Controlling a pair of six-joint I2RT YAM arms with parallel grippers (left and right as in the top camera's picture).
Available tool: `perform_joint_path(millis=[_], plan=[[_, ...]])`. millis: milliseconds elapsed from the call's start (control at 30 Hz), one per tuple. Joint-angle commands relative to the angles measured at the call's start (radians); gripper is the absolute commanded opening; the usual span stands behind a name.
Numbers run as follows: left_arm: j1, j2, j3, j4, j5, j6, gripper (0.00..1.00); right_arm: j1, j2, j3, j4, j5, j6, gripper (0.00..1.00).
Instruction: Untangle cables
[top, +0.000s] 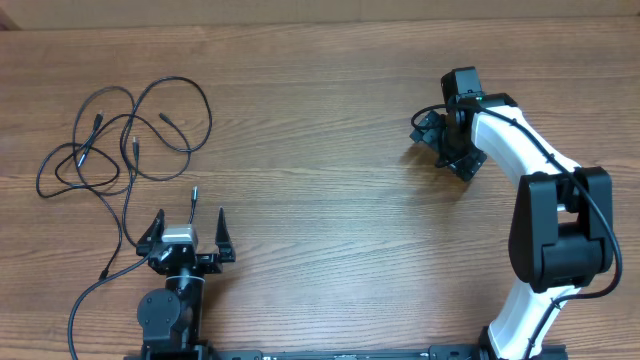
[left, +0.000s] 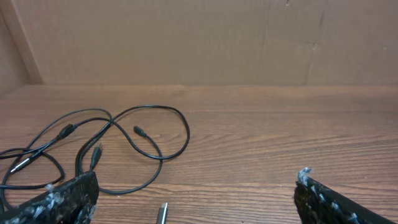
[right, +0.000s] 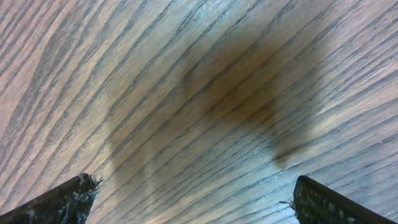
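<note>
The cables lie in a loose tangle of thin black loops at the table's far left, and one strand trails toward the front edge. They also show in the left wrist view, cables spread ahead and to the left. A silvery plug tip lies just in front of my left gripper, between its spread fingers. From above, the left gripper is open and empty, just short of the tangle. My right gripper hovers open over bare wood far to the right. The right wrist view shows only its fingertips.
A wooden table fills the scene. A brown cardboard wall stands behind its far edge. One black strand runs off the front edge left of the left arm's base.
</note>
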Motion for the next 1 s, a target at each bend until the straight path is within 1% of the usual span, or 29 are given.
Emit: perform_joint_path(millis=[0, 267, 633, 700, 833, 967], plan=[[-0.006, -0.011, -0.003, 0.000, 0.008, 0.015, 1.00, -0.001, -0.086, 0.014, 0.001, 0.010, 0.002, 1.00], [-0.006, -0.011, -0.003, 0.000, 0.008, 0.015, 1.00, -0.002, -0.267, 0.014, 0.001, 0.010, 0.002, 1.00], [-0.006, -0.011, -0.003, 0.000, 0.008, 0.015, 1.00, -0.002, -0.695, 0.014, 0.000, 0.010, 0.002, 1.00], [-0.006, -0.011, -0.003, 0.000, 0.008, 0.015, 1.00, -0.002, -0.740, 0.014, -0.001, 0.017, -0.005, 1.00], [-0.006, -0.011, -0.003, 0.000, 0.008, 0.015, 1.00, -0.002, -0.794, 0.014, -0.069, 0.129, -0.014, 1.00], [-0.006, -0.011, -0.003, 0.000, 0.008, 0.015, 1.00, -0.002, -0.802, 0.014, -0.121, 0.130, -0.013, 1.00]])
